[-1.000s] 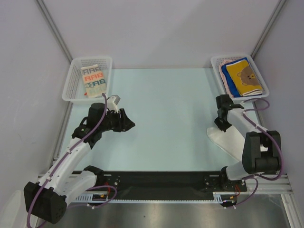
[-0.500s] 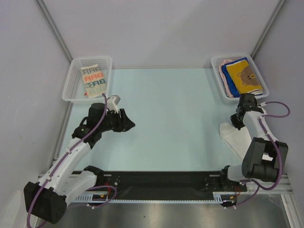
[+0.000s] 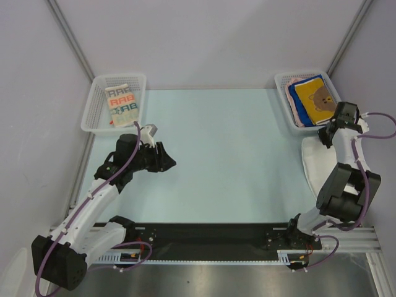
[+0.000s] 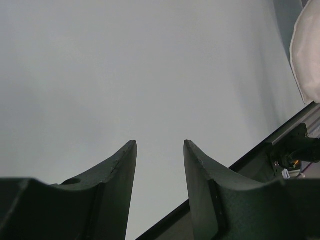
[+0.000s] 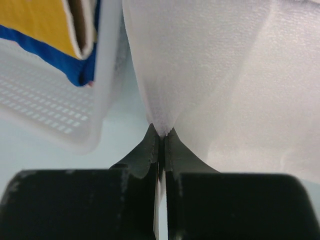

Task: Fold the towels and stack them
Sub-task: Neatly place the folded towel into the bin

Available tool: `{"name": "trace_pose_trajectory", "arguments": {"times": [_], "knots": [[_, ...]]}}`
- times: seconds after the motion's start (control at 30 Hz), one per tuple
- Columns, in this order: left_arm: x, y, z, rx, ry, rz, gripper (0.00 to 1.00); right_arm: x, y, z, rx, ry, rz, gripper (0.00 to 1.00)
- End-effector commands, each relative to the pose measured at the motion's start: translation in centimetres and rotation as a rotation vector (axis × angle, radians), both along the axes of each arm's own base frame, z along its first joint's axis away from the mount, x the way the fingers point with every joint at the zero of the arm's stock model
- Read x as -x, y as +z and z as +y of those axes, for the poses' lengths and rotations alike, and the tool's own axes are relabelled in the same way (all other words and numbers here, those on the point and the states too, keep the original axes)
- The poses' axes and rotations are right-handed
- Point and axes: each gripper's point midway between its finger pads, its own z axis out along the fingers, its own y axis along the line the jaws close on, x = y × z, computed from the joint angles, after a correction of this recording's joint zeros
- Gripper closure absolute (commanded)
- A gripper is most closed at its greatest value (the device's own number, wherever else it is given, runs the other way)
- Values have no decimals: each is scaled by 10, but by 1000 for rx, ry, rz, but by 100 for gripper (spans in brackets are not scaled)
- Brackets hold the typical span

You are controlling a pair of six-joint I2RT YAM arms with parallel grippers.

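My right gripper point(image 3: 328, 135) is shut on a fold of the plain white towel point(image 3: 317, 168), just beside the near end of the right basket point(image 3: 281, 83). The rest of the towel trails down onto the table along the right edge. In the right wrist view the cloth point(image 5: 210, 75) is pinched at my gripper point(image 5: 161, 134). That basket holds the yellow bear towel point(image 3: 317, 99) on top of a blue towel point(image 3: 297, 106). The "RABBIT" towel point(image 3: 120, 105) lies in the left basket point(image 3: 93, 111). My left gripper point(image 3: 169, 162) hovers open over the left of the table, holding nothing.
The pale blue table point(image 3: 223, 154) lies between the two baskets. A black rail point(image 3: 210, 234) runs along its near edge. Grey walls close in the left, back and right sides. The right basket's mesh wall point(image 5: 60, 115) is close on the left of my right gripper.
My right gripper has carried the white towel right and away from the arm bases, from the table's right middle to beside the right basket. The left arm has not moved.
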Motion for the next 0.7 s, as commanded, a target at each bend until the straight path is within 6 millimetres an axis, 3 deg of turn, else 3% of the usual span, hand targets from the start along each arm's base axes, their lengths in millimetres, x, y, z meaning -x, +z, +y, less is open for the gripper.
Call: {"name": "trace_pose_trajectory", "arguments": {"times": [0.0,0.4,0.67], "knots": [[-4,6,-1,-8,-17,-32,52,-34,42,-20,51,15,-124,100],[-4,4,-2,-11,-25,-22,52,-102,63,-34,5,54,-246,100],[-3,4,-5,-4,-44,-21,52,-145,111,-35,59,93,-359,100]]}}
